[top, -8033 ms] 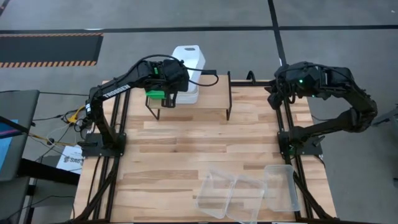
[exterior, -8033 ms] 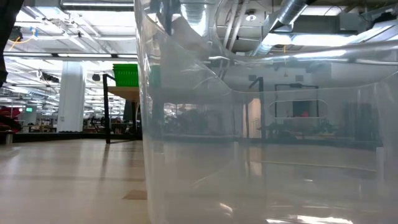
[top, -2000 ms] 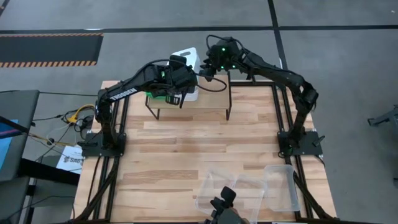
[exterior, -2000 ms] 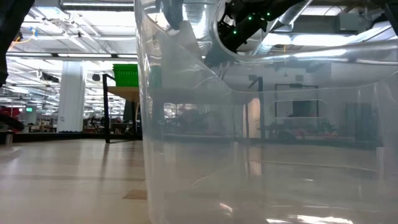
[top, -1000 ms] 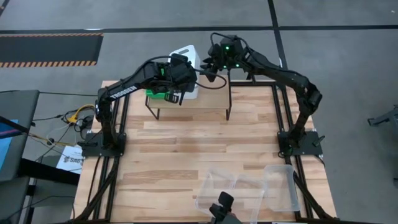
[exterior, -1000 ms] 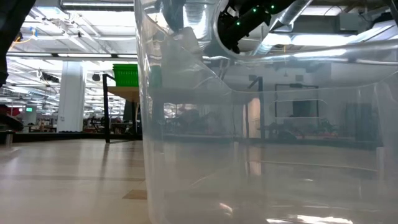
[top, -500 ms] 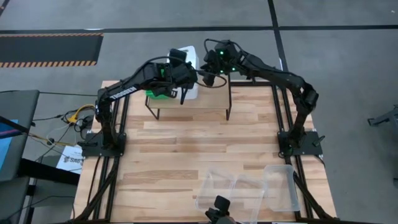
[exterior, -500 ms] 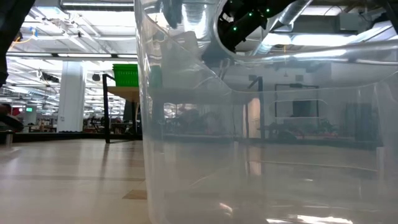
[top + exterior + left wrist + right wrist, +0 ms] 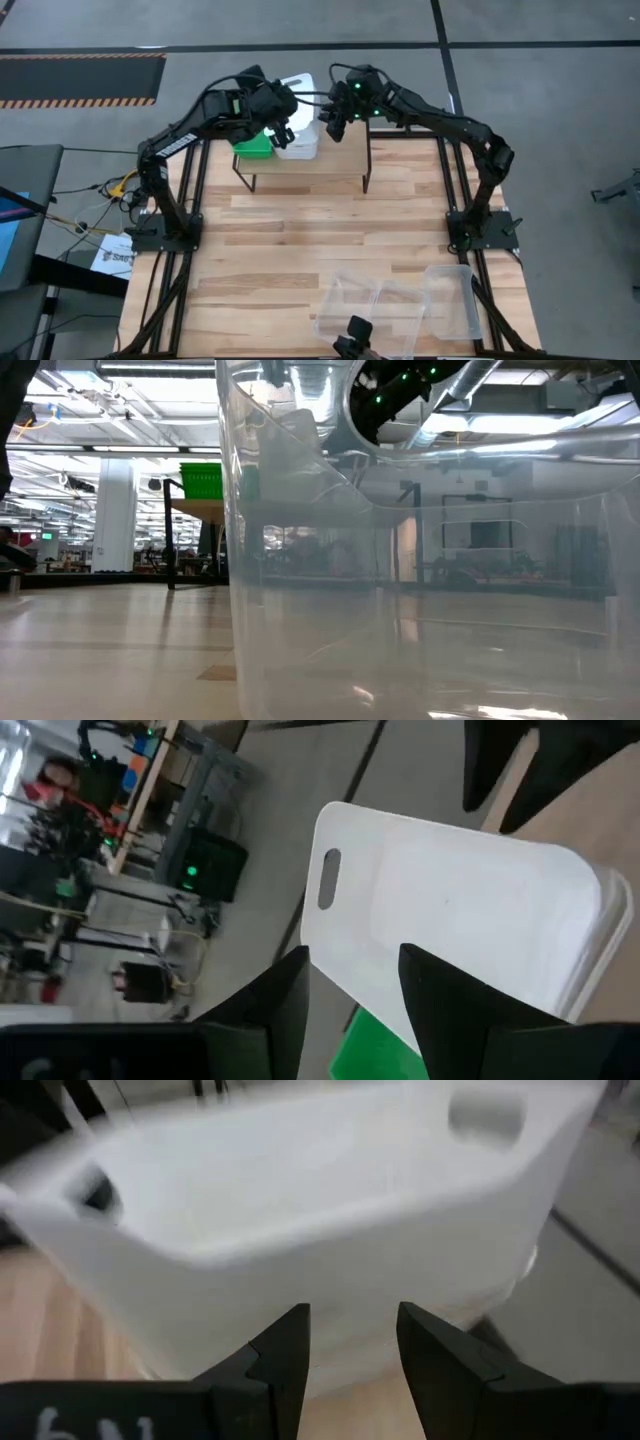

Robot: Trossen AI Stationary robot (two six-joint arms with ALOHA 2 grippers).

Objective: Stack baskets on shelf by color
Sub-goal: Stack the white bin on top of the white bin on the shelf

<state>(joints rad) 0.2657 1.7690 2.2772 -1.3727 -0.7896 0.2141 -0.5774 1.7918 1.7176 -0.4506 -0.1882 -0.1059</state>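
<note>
On the shelf (image 9: 335, 160) at the table's far edge stand a stack of green baskets (image 9: 252, 146) and, to its right, a stack of white baskets (image 9: 298, 120). My left gripper (image 9: 281, 128) is open at the white stack's left side, above the green one. My right gripper (image 9: 331, 126) is open at its right side. The left wrist view shows the top white basket (image 9: 450, 910) beyond my open fingers. In the right wrist view its wall (image 9: 330, 1230) fills the picture just past the fingertips. Three clear baskets (image 9: 395, 305) lie at the near edge. My left gripper's fingers (image 9: 425, 975) reach the top white basket's left long edge (image 9: 370, 985), and I cannot tell whether they touch it. My right gripper's fingers (image 9: 285, 1345) stand level before the white basket's right wall (image 9: 350, 1330), and whether they touch it cannot be told.
A clear basket (image 9: 400, 610) stands right in front of the low camera and hides most of that view; the green stack (image 9: 203, 480) shows beside it. A small dark device (image 9: 352, 335) sits at the near edge. The table's middle (image 9: 320, 230) is bare wood.
My left gripper has drawn back from over the white stack toward the table's far left, uncovering more of the white basket. My right gripper has moved a long way toward the white stack's right side.
</note>
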